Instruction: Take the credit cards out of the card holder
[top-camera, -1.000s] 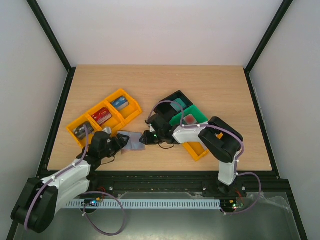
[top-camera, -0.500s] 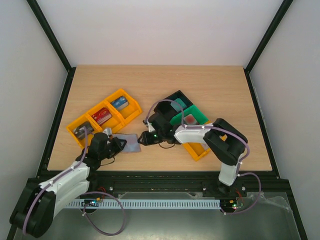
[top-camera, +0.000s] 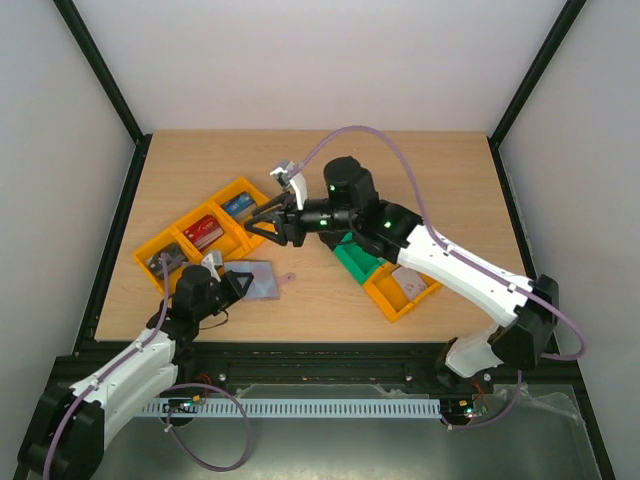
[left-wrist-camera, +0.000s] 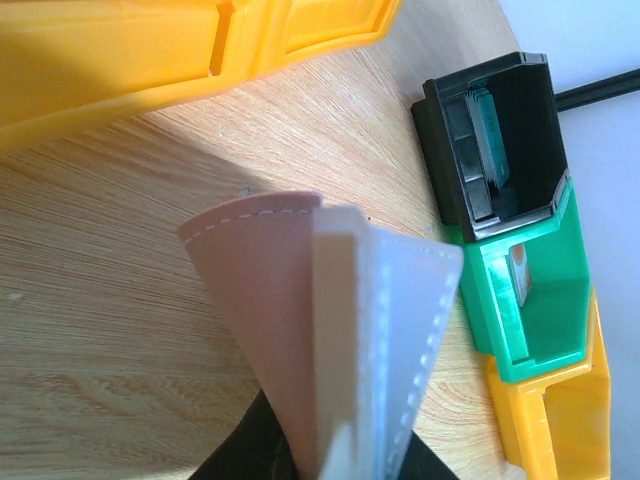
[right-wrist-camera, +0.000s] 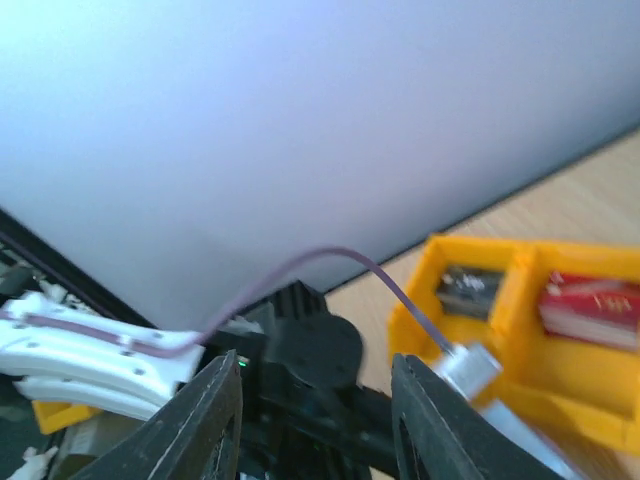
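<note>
The card holder (top-camera: 262, 280) lies on the table at the front left, brownish-pink outside and pale blue-grey inside. My left gripper (top-camera: 232, 283) is shut on its near edge; in the left wrist view the card holder (left-wrist-camera: 330, 320) fans out from the gripper (left-wrist-camera: 330, 465). My right gripper (top-camera: 262, 222) hangs raised above the table beside the left orange bin, open with nothing between its fingers (right-wrist-camera: 215, 420). Credit cards sit in bins: a blue card (top-camera: 238, 205), a red card (top-camera: 205, 232) and a dark card (top-camera: 163, 262). A teal card (left-wrist-camera: 487, 125) stands in the black bin.
The long orange bin (top-camera: 180, 222) lies at the left. A black bin (left-wrist-camera: 495, 190), a green bin (left-wrist-camera: 540, 330) holding a reddish card (left-wrist-camera: 518, 270), and another orange bin (top-camera: 400, 290) sit in a row at the right, partly under my right arm.
My left gripper has closed on the card holder. My right arm has lifted off the holder and swung up and left toward the orange bin, its jaws widening.
</note>
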